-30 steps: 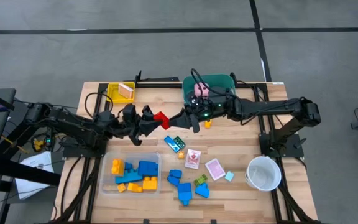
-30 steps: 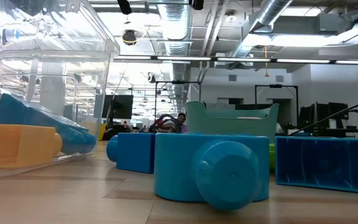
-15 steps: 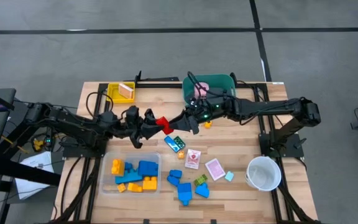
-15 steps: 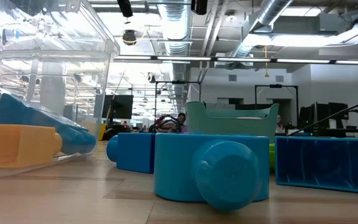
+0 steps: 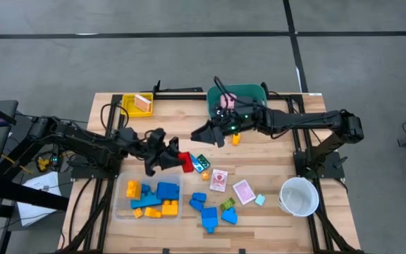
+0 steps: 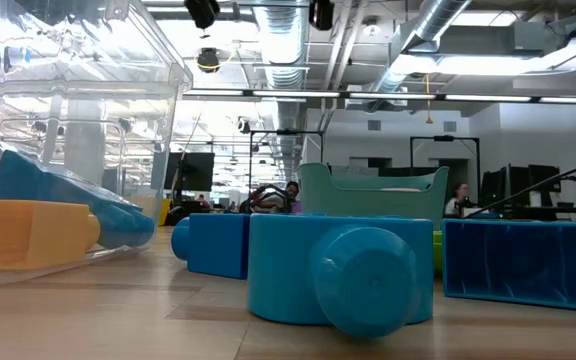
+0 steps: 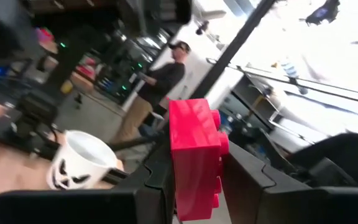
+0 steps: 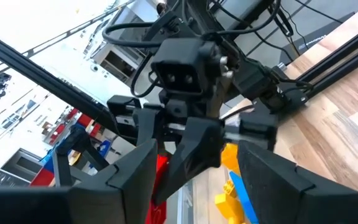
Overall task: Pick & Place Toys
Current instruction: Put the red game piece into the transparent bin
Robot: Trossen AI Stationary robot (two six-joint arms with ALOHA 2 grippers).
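Wooden slatted table (image 5: 273,152), light finish, black frame rails along its edges. Directly on it: yellow tray (image 5: 137,105) and teal tub (image 5: 254,92) at the far edge; clear tray (image 5: 124,209) near the front left; white cup (image 5: 299,195) front right. Loose on the surface: blue blocks (image 5: 208,209), a green block (image 5: 228,205), pink-white cards (image 5: 243,191), a small orange block (image 5: 236,140).

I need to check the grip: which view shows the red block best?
The left wrist view: the red block is at its centre, clamped in the left gripper. The high view shows it small; the low view misses it.
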